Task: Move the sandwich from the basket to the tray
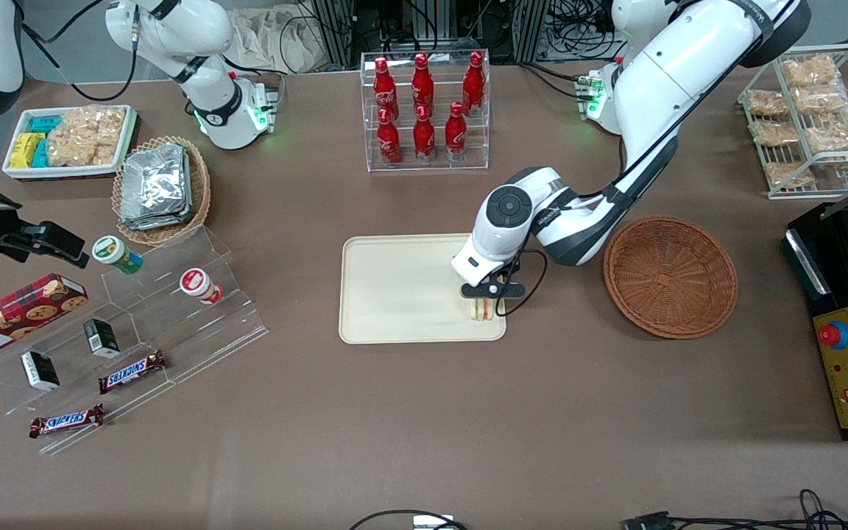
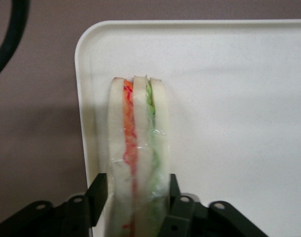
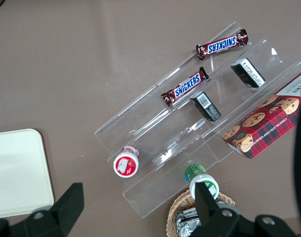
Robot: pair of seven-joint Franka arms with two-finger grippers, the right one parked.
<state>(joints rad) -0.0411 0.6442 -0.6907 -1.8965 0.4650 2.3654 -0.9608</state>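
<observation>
The sandwich (image 1: 480, 310) (image 2: 138, 143) is a wrapped wedge of white bread with orange-red and green layers. It stands on edge on the cream tray (image 1: 394, 294) (image 2: 229, 98), at the tray's corner nearest the front camera and toward the working arm's end. My left gripper (image 1: 482, 300) (image 2: 138, 185) comes down from above and is opening around the sandwich, one black finger (image 2: 98, 195) beside each bread face. The round brown wicker basket (image 1: 670, 276) sits beside the tray toward the working arm's end and holds nothing.
A clear rack of red cola bottles (image 1: 424, 110) stands farther from the front camera than the tray. A lighter basket of foil packets (image 1: 161, 190) and an acrylic snack stand (image 1: 137, 324) lie toward the parked arm's end. A black control box (image 1: 847, 368) sits at the working arm's end.
</observation>
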